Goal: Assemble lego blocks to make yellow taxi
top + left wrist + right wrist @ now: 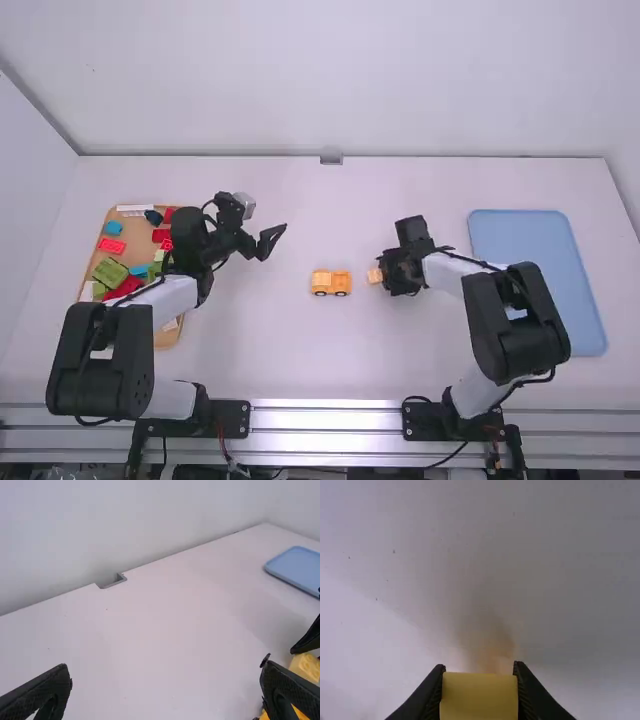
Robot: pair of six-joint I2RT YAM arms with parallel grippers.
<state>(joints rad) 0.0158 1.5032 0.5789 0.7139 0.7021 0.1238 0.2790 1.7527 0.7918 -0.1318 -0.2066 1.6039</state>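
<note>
Far L, a tan tray (165, 338) w/ red, green, blue & white pcs, partly under the L arm. L claw (274, 243) hangs over the white table (290, 350), spread wide, nothing in it. Mid-table, the taxi (331, 283): small, yellow-orange, dark wheels on its near side, upright, well in from the table's edges, bare tabletop btwn it & L claw. Just R of it, R claw (381, 271) is clamped on a yellow block (375, 276). Far R, blue tray (591, 335), nr the table's edge. High view gives the taxi's wheels; R wrist view, the block's flat face btwn the fingers.
</note>
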